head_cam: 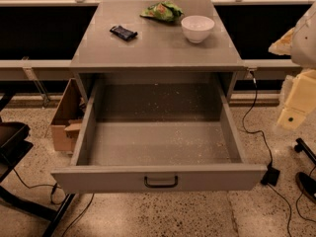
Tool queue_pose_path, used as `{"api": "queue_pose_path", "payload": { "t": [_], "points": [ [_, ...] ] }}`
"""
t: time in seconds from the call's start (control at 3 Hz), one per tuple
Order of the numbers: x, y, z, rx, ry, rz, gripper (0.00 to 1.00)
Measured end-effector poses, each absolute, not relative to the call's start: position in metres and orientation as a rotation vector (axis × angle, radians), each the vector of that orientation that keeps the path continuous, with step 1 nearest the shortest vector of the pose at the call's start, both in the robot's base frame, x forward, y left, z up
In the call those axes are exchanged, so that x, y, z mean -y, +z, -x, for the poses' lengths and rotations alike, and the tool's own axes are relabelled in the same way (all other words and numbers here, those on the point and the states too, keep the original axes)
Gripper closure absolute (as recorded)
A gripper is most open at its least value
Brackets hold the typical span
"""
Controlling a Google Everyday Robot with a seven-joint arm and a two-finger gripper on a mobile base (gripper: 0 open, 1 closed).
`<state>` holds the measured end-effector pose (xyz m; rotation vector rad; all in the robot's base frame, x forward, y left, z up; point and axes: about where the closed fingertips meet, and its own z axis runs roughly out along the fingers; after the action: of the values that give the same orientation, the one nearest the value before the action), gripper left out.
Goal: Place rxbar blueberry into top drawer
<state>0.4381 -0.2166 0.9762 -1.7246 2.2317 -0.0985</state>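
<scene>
The rxbar blueberry (123, 32), a small dark flat bar, lies on the grey cabinet top (158, 51), left of middle. The top drawer (158, 142) is pulled wide open below it, its speckled grey inside bare, with a black bar handle (161, 182) on the front panel. My gripper (292, 113) hangs at the right edge of the view on the pale arm. It is beside the drawer's right side, well apart from the bar, and holds nothing that I can see.
A white bowl (197, 28) and a green chip bag (163, 11) sit on the cabinet top, right of the bar. A cardboard box (65, 120) stands on the floor to the left. Black cables (256, 127) run along the floor on the right, and a dark chair base (19, 181) is at the left.
</scene>
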Motion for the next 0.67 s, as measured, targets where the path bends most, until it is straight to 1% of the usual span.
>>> {"api": "queue_pose_path", "payload": {
  "t": [0.33,0.67],
  "points": [
    [0.216,0.975,-0.44,-2.226,-0.095,1.717,0.0],
    [0.211,0.962,-0.456,-2.163,-0.055,1.642,0.0]
  ]
}}
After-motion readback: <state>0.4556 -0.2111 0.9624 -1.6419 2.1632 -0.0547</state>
